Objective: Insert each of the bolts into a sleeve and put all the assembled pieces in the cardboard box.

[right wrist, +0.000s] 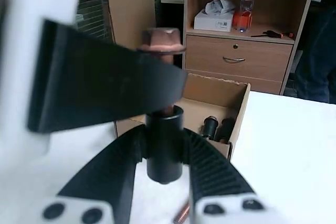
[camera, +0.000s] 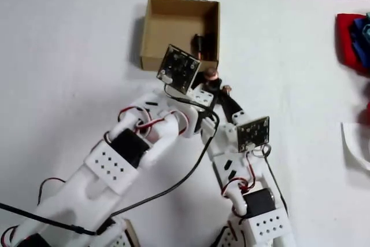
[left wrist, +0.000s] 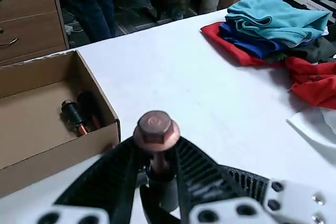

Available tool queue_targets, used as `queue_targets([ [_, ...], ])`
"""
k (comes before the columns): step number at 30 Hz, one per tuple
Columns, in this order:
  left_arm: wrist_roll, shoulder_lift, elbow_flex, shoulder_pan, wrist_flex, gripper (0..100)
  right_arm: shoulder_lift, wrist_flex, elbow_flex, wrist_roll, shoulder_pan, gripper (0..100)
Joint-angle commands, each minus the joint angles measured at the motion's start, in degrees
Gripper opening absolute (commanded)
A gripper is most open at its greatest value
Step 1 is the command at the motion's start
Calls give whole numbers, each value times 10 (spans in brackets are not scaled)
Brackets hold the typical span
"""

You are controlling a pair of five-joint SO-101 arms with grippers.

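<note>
bolt [left wrist: 156, 127] in L tool [left wrist: 159, 156], over sleeve [right wrist: 164, 142]

Well apart from my left gripper [left wrist: 157, 156], out past the right arm's side, I see a pile of folded clothes [left wrist: 278, 30] on the white table [left wrist: 199, 87], teal on top and red at the bottom. A white sheet [left wrist: 315, 124] lies near the pile. Far beyond my right gripper [right wrist: 164, 150] stands a wooden cabinet [right wrist: 236, 61] with a drawer. Its shelf holds a bottle [right wrist: 243, 11], a white box [right wrist: 212, 21] and a screwdriver [right wrist: 270, 34].
</note>
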Motion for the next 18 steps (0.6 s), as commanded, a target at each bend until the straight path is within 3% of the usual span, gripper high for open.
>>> queue_targets([
  [1,-6,-8,-29,3,51,123,0,-8,-33,-4,2,23],
  [6,-2,-8,-68,-2,135,303,2,-5,-33,-4,2,23],
  [13,-2,-8,-162,-18,205,305,-1,28,-33,-5,18,23],
  [18,-5,-8,-261,-101,260,305,4,47,-34,-6,55,23],
])
